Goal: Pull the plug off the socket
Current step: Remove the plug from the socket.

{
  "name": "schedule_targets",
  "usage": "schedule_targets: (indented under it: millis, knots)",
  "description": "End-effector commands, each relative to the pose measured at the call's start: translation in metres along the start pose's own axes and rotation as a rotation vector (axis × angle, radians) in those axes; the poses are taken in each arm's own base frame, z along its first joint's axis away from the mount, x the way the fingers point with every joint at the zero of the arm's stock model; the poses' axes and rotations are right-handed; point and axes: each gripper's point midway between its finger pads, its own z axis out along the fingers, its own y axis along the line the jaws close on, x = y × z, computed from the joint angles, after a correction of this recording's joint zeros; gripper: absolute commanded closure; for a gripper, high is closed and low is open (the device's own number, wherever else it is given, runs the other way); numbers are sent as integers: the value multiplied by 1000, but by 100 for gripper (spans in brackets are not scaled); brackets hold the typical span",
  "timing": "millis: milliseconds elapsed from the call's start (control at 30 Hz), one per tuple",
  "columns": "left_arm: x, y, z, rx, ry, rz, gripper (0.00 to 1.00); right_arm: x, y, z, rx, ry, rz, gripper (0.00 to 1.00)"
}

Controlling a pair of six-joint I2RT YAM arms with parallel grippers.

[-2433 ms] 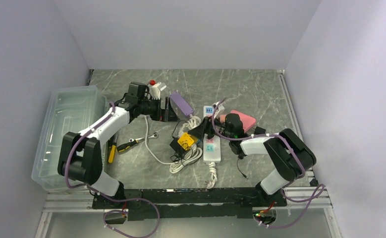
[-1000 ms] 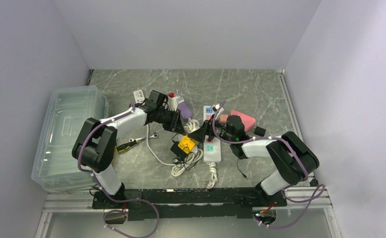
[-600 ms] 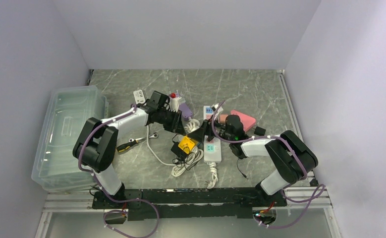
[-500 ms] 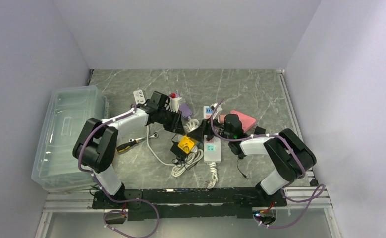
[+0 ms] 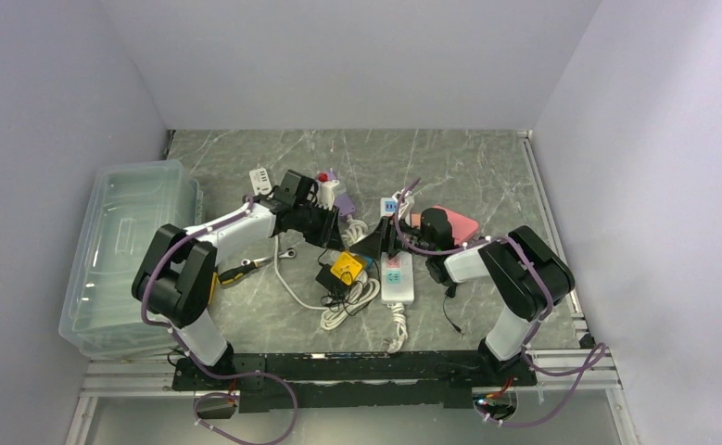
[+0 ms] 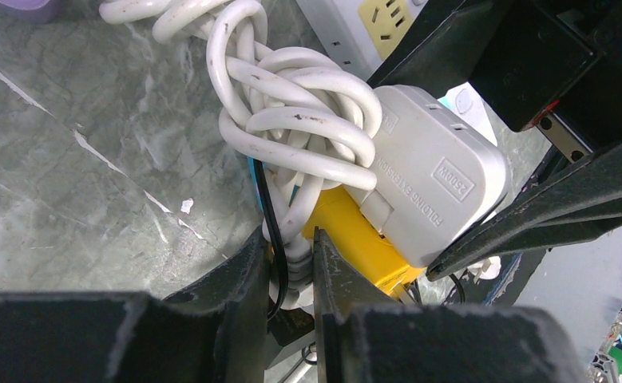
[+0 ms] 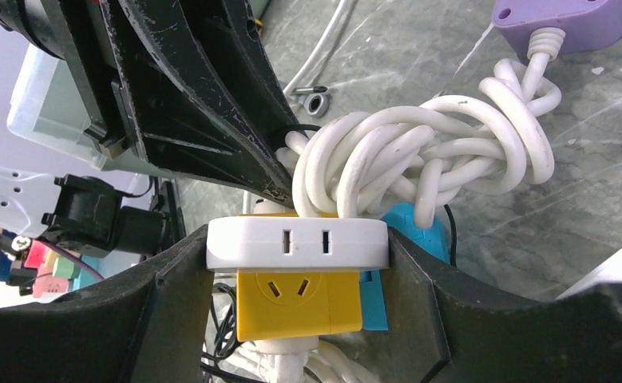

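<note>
Plug [image 7: 323,239] sits closest to us in the right wrist view: one flat white block, its long axis running straight across from one finger of the right claw [image 7: 299,250] to the other, its narrow face with two slots pointing back at that camera. We see both fingers pressed against its short ends, so the right claw is clenched on the plug. Directly under it, touching, is one yellow socket cube [image 7: 299,305] showing a single three-hole outlet on the same side. Just behind them lies one knotted bundle of white cord [image 7: 419,159], and beyond that one purple adapter [image 7: 563,20] where the cord ends. The left wrist view gives us what this one hides: the plug's broad side with raised lettering, and the left claw [image 6: 286,267] nearly closed, pinching a strand of the white cord together with a thin black wire [image 6: 261,191] below the bundle. From above, the plug is mostly hidden between the two claws, which meet in the middle of the surface [image 5: 468,167]. There we see one white power strip [image 5: 396,278] beside the cube, one pink box [image 5: 456,222] further back on the right, and one clear bin [image 5: 120,241] at the left edge.
</note>
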Motion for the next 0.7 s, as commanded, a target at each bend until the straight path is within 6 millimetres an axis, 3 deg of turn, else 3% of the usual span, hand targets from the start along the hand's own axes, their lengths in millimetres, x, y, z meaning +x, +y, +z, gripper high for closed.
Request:
schedule_targets:
  millis: [0,467,667]
  knots:
    - [-17,-28,-12,72,-51,50,100,-40,27,1,-72,-113,-130,95]
    - [-25,-18,-20,65,-79,7,100,-32,42,8,51,-101,-366,97]
    - [-28,-24,-25,80,-109,54,100,-31,48,9,26,-108,-350,98]
